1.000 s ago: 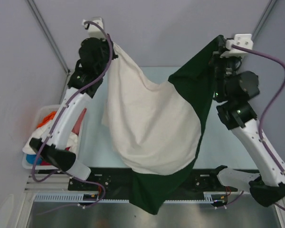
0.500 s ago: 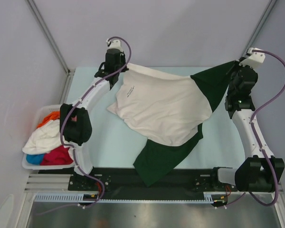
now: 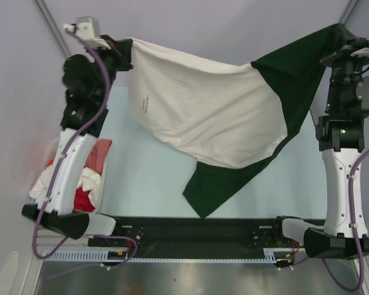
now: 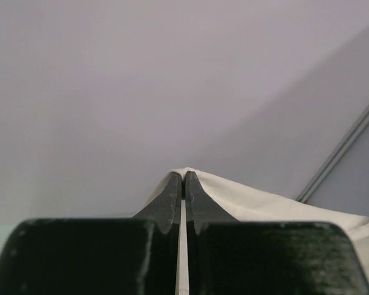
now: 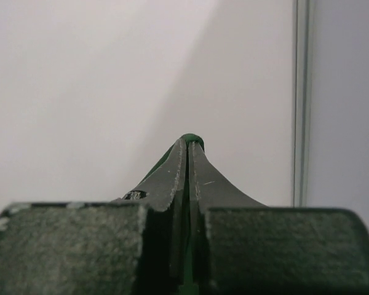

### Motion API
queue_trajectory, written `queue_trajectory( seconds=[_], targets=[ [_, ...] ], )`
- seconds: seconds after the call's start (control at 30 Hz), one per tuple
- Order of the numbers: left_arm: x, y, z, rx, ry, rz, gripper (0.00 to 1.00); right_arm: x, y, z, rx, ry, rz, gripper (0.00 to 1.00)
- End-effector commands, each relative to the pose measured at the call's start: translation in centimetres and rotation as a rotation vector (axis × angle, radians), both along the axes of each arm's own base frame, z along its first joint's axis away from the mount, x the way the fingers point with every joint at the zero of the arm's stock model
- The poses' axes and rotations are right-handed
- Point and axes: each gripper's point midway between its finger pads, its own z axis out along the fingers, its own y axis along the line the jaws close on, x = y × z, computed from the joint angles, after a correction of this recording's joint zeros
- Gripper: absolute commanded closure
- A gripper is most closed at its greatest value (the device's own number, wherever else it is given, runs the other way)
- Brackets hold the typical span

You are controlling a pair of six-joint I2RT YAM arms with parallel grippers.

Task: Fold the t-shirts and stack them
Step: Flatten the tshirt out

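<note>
Overhead, the left gripper [image 3: 126,50] and the right gripper [image 3: 339,38] each clamped tight on a top corner of the cream-white t-shirt [image 3: 203,114], holding it stretched in the air above the pale blue table [image 3: 147,178]. The left one pinched cream cloth, the right one a dark green sleeve [image 3: 295,74], while a second green sleeve [image 3: 218,184] hung down toward the table's near edge. Its small dark print [image 3: 145,104] showed near the left side. Red and white tees [image 3: 80,198] lay bunched beside the left arm [image 3: 80,141].
</note>
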Motion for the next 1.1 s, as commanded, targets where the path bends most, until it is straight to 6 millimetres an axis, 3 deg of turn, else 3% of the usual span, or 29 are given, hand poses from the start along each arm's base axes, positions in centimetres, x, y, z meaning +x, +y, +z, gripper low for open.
queue_trajectory(
  seconds=[0.0, 0.03, 0.1, 0.2, 0.23, 0.27, 0.37, 0.47, 0.57, 0.6, 0.67, 0.7, 0.77, 0.8, 0.9, 0.93, 0.97, 1.0, 1.03, 1.07],
  targets=[
    [-6.8, 1.2, 8.0, -0.033, -0.2, -0.057, 1.0, -5.8, 1.3, 7.6, -0.059, -0.19, 0.018, 1.0],
    [-9.8, 1.2, 9.6, -0.033, -0.247, -0.102, 1.0, -6.5, 1.5, 8.3, -0.061, -0.201, 0.022, 1.0],
    [-12.4, 1.5, 10.9, -0.048, -0.282, -0.133, 1.0, -9.3, 2.1, 11.0, -0.06, -0.267, 0.047, 1.0],
    [-17.7, 2.1, 12.9, -0.076, -0.348, -0.189, 1.0, -14.2, 2.8, 14.0, -0.057, -0.358, 0.084, 1.0],
    [-20.3, 2.6, 13.8, -0.086, -0.39, -0.208, 1.0, -15.5, 3.2, 14.4, -0.054, -0.375, 0.107, 1.0],
    [-21.4, 2.9, 14.2, -0.1, -0.406, -0.216, 1.0, -18.0, 3.4, 15.2, -0.054, -0.416, 0.12, 1.0],
    [-24.9, 3.9, 15.5, -0.125, -0.469, -0.225, 1.0, -22.9, 3.9, 16.3, -0.065, -0.5, 0.147, 1.0],
    [-26.6, 4.4, 16.5, -0.136, -0.504, -0.227, 1.0, -25.2, 4.3, 16.9, -0.072, -0.547, 0.169, 1.0],
    [-26.0, 4.4, 16.7, -0.145, -0.498, -0.218, 1.0, -25.3, 4.1, 17.5, -0.085, -0.571, 0.148, 1.0],
    [-24.7, 4.4, 16.3, -0.151, -0.471, -0.199, 1.0, -23.5, 4.1, 17.5, -0.083, -0.546, 0.143, 1.0],
    [-22.5, 4.3, 15.1, -0.172, -0.417, -0.17, 1.0, -22.2, 4.0, 17.9, -0.092, -0.537, 0.124, 1.0],
    [-20.4, 4.5, 14.3, -0.185, -0.379, -0.125, 1.0, -18.9, 3.9, 17.3, -0.089, -0.49, 0.113, 1.0],
    [-17.2, 4.5, 11.9, -0.195, -0.303, -0.071, 1.0, -15.2, 3.7, 16.7, -0.085, -0.446, 0.084, 1.0],
    [-13.9, 4.6, 9.6, -0.193, -0.233, -0.012, 1.0, -11.6, 3.7, 15.7, -0.097, -0.403, 0.062, 1.0],
    [-8.6, 4.4, 5.6, -0.171, -0.133, 0.074, 1.0, -4.3, 3.3, 12.2, -0.106, -0.307, 0.011, 1.0],
    [-4.7, 3.8, 1.9, -0.145, -0.045, 0.113, 1.0, -1.3, 3.3, 10.4, -0.107, -0.256, 0.013, 1.0],
    [-3.0, 3.6, 0.3, -0.141, -0.01, 0.122, 1.0, 3.4, 3.6, 7.4, -0.113, -0.183, 0.034, 1.0],
    [-1.4, 3.1, -0.8, -0.137, -0.002, 0.12, 1.0, 6.5, 3.1, 4.5, -0.099, -0.138, 0.051, 1.0],
    [2.1, 2.1, -5.2, -0.097, 0.082, 0.124, 1.0, 8.7, 3.3, 2.4, -0.086, -0.106, 0.081, 1.0],
    [3.7, 1.7, -7.0, -0.088, 0.102, 0.129, 1.0, 12.5, 3.4, -1.7, -0.075, -0.036, 0.097, 1.0]
  ],
)
